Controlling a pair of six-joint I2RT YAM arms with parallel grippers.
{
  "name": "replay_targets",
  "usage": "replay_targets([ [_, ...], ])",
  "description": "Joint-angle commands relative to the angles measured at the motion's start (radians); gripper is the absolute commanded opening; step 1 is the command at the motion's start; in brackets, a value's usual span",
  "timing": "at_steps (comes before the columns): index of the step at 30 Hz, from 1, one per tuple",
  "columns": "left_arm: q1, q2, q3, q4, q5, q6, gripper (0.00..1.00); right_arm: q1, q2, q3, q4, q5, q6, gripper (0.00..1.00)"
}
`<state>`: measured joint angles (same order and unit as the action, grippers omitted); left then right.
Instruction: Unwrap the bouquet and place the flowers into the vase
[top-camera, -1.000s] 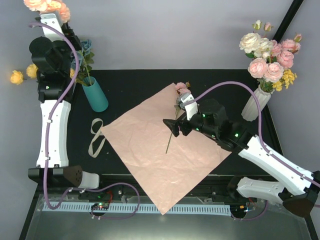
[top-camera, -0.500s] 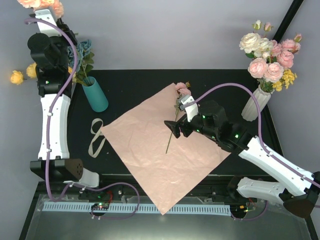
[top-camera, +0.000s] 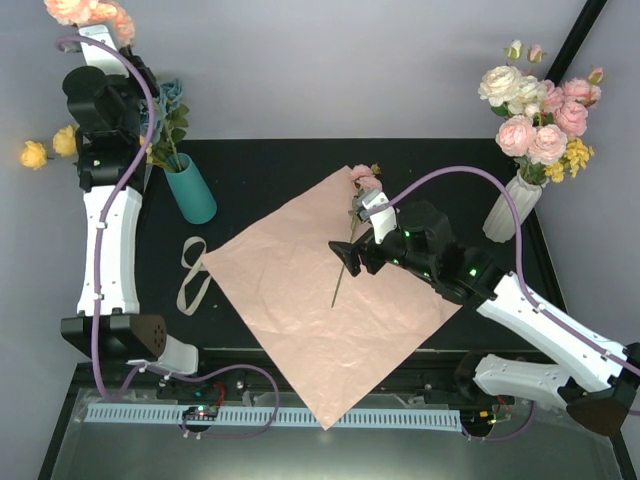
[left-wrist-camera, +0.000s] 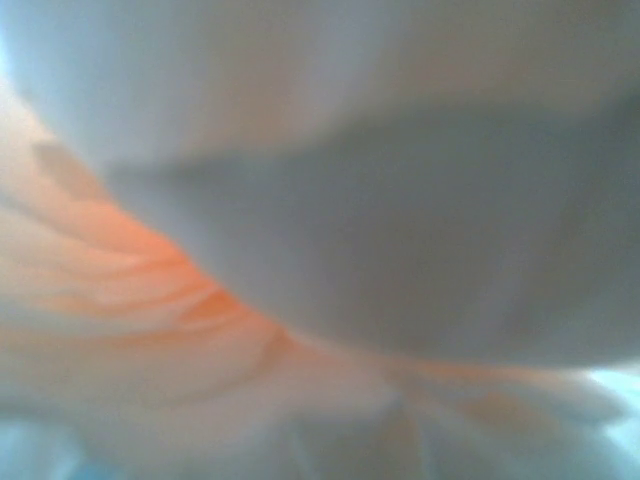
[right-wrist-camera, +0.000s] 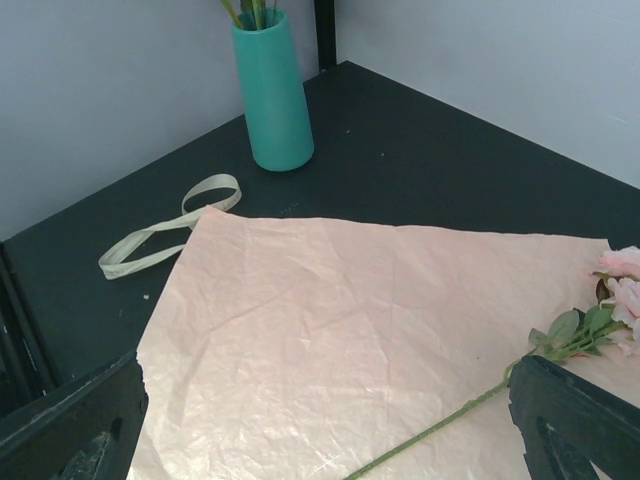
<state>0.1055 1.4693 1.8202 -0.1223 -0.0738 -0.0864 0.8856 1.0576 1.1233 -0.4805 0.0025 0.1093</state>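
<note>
Black table (top-camera: 270, 165), no counter. Pink paper (top-camera: 300, 310) lies flat and unwrapped mid-table, turned like a diamond, its near corner past the table's near edge. Beige ribbon (top-camera: 192, 272) lies loose on the table just off the paper's left corner. Teal vase (top-camera: 190, 188) stands upright near the far-left corner with green stems in it; blue hydrangea (top-camera: 172, 95) and yellow flowers (top-camera: 45, 150) spread above it. One pink rose (top-camera: 363, 180) lies on the paper, head at the far corner, stem running toward the middle. Right gripper (top-camera: 356, 230) hangs over that stem, fingers spread wide, holding nothing. Left gripper (top-camera: 95, 32) is raised over the far-left corner, pressed together on peach roses (top-camera: 88, 10); fingers hidden, and its wrist view is only blurred petals. White vase (top-camera: 510, 212) with cream-and-pink roses (top-camera: 535, 110) stands at the far-right corner.
</note>
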Motion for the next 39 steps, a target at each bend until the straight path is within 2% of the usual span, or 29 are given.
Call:
replay_targets([
  [1, 0.0, -0.041, -0.057, -0.078, 0.028, -0.068, 0.02, 0.003, 0.006, -0.009, 0.001, 0.025, -0.005, 1.0],
  [7, -0.001, -0.053, -0.166, -0.046, 0.008, -0.083, 0.02, 0.003, 0.027, -0.001, 0.002, 0.015, -0.005, 1.0],
  [23, 0.0, 0.167, -0.078, -0.049, -0.047, 0.027, 0.04, 0.003, 0.024, -0.002, -0.031, 0.068, -0.045, 1.0],
  [29, 0.0, 0.251, 0.031, -0.054, -0.055, 0.057, 0.08, 0.004, 0.029, -0.003, -0.036, 0.08, -0.06, 1.0],
  [35, -0.009, 0.289, 0.036, -0.099, -0.078, 0.078, 0.25, 0.003, 0.041, 0.007, -0.037, 0.095, -0.083, 1.0],
  [36, -0.01, 0.292, 0.036, -0.102, -0.082, 0.083, 0.37, 0.003, 0.042, 0.007, -0.036, 0.097, -0.086, 1.0],
  [37, -0.012, 0.294, 0.035, -0.104, -0.084, 0.086, 0.53, 0.004, 0.043, 0.007, -0.035, 0.097, -0.088, 1.0],
  [39, -0.012, 0.29, 0.039, -0.107, -0.084, 0.089, 0.72, 0.004, 0.049, 0.007, -0.034, 0.097, -0.091, 1.0],
])
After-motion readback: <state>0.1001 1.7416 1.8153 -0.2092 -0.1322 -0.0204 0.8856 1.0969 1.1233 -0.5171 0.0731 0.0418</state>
